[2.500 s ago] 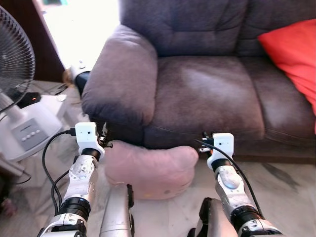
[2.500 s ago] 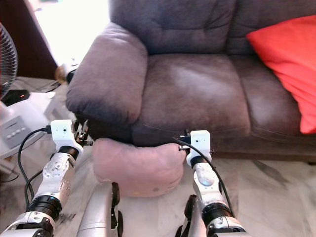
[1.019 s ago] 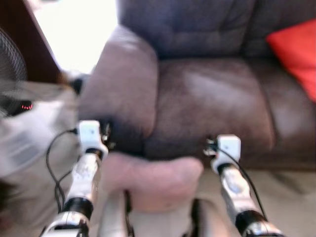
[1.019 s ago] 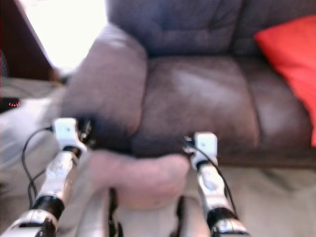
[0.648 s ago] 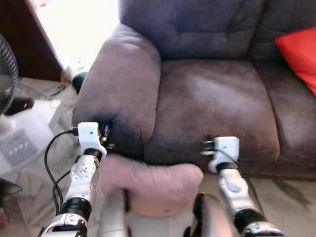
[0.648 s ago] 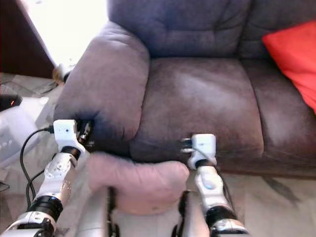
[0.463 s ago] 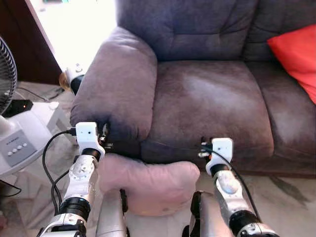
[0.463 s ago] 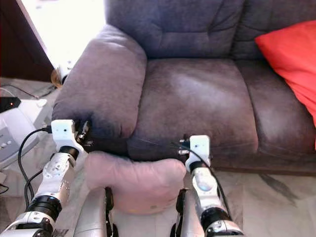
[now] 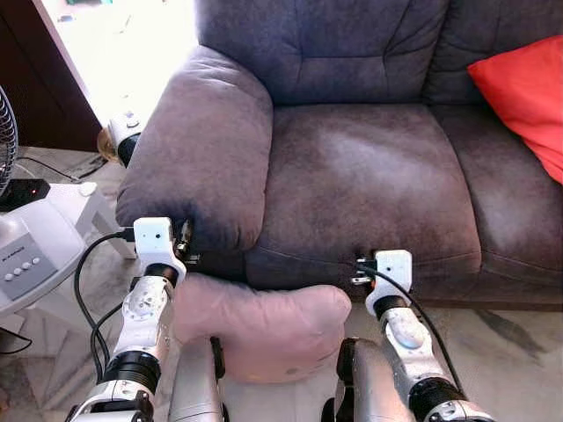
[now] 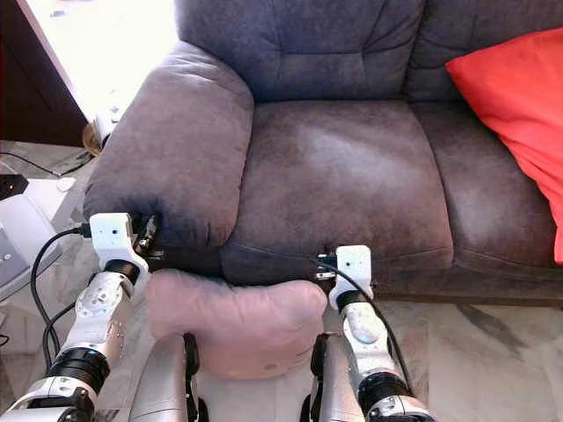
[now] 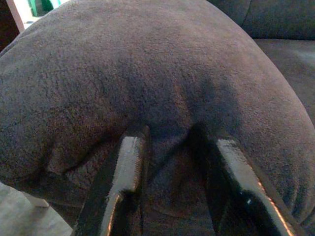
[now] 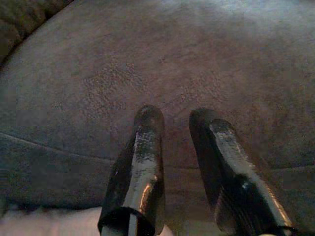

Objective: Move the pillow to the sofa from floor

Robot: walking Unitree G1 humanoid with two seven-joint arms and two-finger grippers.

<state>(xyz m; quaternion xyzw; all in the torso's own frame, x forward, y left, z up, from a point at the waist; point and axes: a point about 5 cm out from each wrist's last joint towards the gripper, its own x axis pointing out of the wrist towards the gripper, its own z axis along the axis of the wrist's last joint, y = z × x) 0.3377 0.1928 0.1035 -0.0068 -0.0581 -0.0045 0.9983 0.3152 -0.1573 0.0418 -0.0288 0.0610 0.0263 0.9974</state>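
Observation:
A soft pink pillow (image 9: 264,325) lies on the floor in front of the grey sofa (image 9: 369,176), loose between my two forearms just below the seat's front edge. My left gripper (image 9: 184,247) is at the pillow's left end, open, its empty fingers (image 11: 129,167) pointing at the sofa's armrest (image 9: 198,149). My right gripper (image 9: 361,269) is at the pillow's right end, also open, and points at the seat cushion (image 12: 162,64). A pale corner of the pillow (image 12: 49,223) shows beneath the right fingers (image 12: 142,162).
A red cushion (image 9: 528,97) leans on the sofa's right side. A white fan base (image 9: 35,255) with its grille (image 9: 7,132) stands on the floor to my left, beside a black box (image 9: 22,189). Marble floor (image 9: 519,352) lies to the right.
The camera has shifted and the sofa now sits a little closer and more to the left in view. The pillow stays on the floor between my arms; both grippers have moved.

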